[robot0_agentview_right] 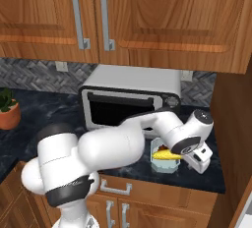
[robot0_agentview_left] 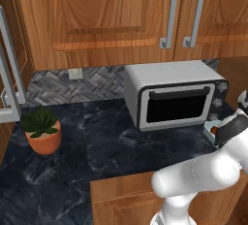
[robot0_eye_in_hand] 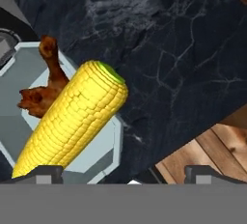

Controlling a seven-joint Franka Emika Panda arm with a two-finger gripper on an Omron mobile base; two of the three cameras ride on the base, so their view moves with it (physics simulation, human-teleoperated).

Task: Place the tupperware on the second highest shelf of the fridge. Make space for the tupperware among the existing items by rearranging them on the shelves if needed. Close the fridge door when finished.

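The tupperware (robot0_eye_in_hand: 103, 158) is a pale translucent tub on the dark marble counter, holding a yellow corn cob (robot0_eye_in_hand: 72, 119) and a brown chicken drumstick (robot0_eye_in_hand: 46, 80). It stands in front of the toaster oven's right end (robot0_agentview_right: 163, 165) and peeks out beside my arm (robot0_agentview_left: 211, 130). My gripper (robot0_eye_in_hand: 126, 174) hovers just above the tub's near rim, jaws wide open with nothing between them; its white hand (robot0_agentview_right: 198, 159) hangs at the tub's right side. A wooden cabinet front with a long bar handle (robot0_agentview_left: 8, 76) shows at the far left edge. The fridge's inside, the shelves and the existing items are out of view.
A silver toaster oven (robot0_agentview_left: 174, 95) stands at the back of the counter. A potted plant (robot0_agentview_left: 42, 132) sits on the counter's left. Wooden wall cabinets with bar handles (robot0_agentview_right: 78, 15) hang overhead. A wooden side panel (robot0_agentview_right: 234, 124) closes off the right.
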